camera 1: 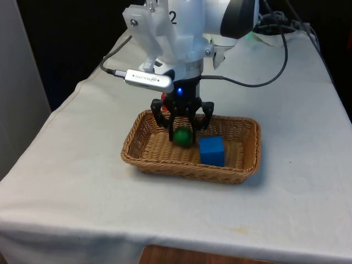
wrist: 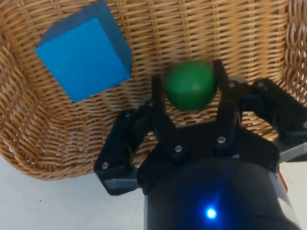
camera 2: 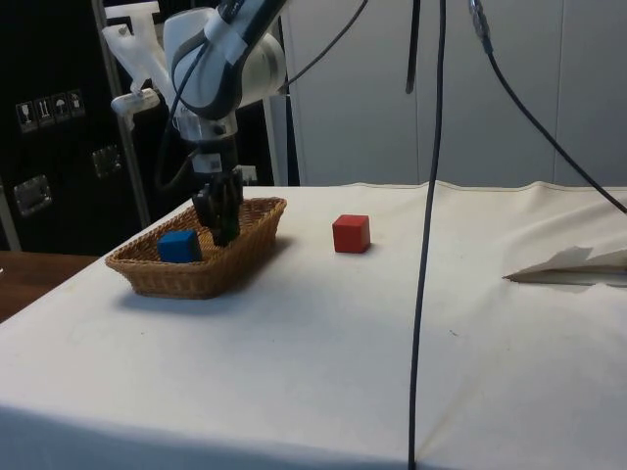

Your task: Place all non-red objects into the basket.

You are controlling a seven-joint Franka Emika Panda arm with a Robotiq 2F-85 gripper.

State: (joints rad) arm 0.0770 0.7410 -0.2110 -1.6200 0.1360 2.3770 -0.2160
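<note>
**Green ball between my fingers, down in the basket**

My black two-finger gripper point(camera 1: 183, 127) hangs inside the shallow woven wicker basket point(camera 1: 144, 155), and the small round green ball point(camera 1: 183, 136) sits between my two fingers. In the wrist view the gripper point(wrist: 190, 81) has one finger point(wrist: 159, 108) close against each side of the ball point(wrist: 190, 85); the fingers look spread about as wide as the ball, but I cannot tell whether they press it or merely stand beside it. The ball is low over the basket's weave.

The solid blue cube point(camera 1: 212, 150) rests on the basket floor, just beside the ball toward the front view's right and apart from my fingers.

In the side view the gripper point(camera 2: 219, 211) reaches down into the basket point(camera 2: 252, 254), with the blue cube point(camera 2: 178, 246) near it. The solid red cube point(camera 2: 351, 233) stands on the white tablecloth point(camera 2: 323, 343) outside the basket, near its rim.
</note>
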